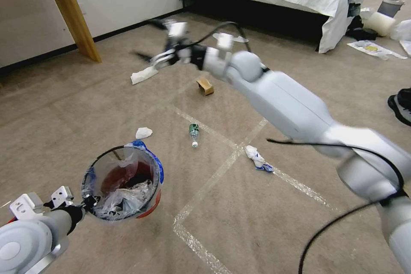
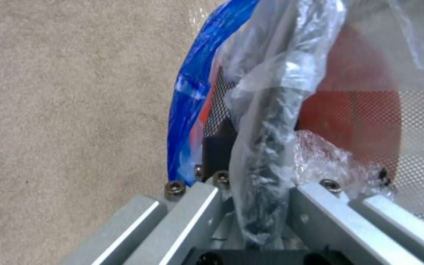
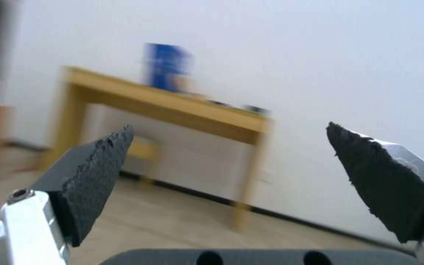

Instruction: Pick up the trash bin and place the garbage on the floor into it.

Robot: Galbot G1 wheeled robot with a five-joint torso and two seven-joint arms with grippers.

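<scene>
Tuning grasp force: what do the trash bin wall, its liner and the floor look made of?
Trash bin: red-orange wall, perforated like metal mesh in the left wrist view, though it could be plastic. Liner: thin clear plastic film, crinkled, glossy, blue-edged. Floor: short-pile beige carpet, matte, crossed by shiny tape.

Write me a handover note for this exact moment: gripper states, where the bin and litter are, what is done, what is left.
Left gripper: shut on the trash bin's rim, holding it at the robot's lower left.
Right gripper: open, holding nothing, stretched forward above the floor near the far white tissue.
Litter lying on the floor: that tissue, a brown carton, a green-labelled bottle, a small white tissue beside the bin, a white-and-blue scrap.
Done: bin picked up; something dark sits inside the liner.
Left: all five pieces go into the bin.
</scene>
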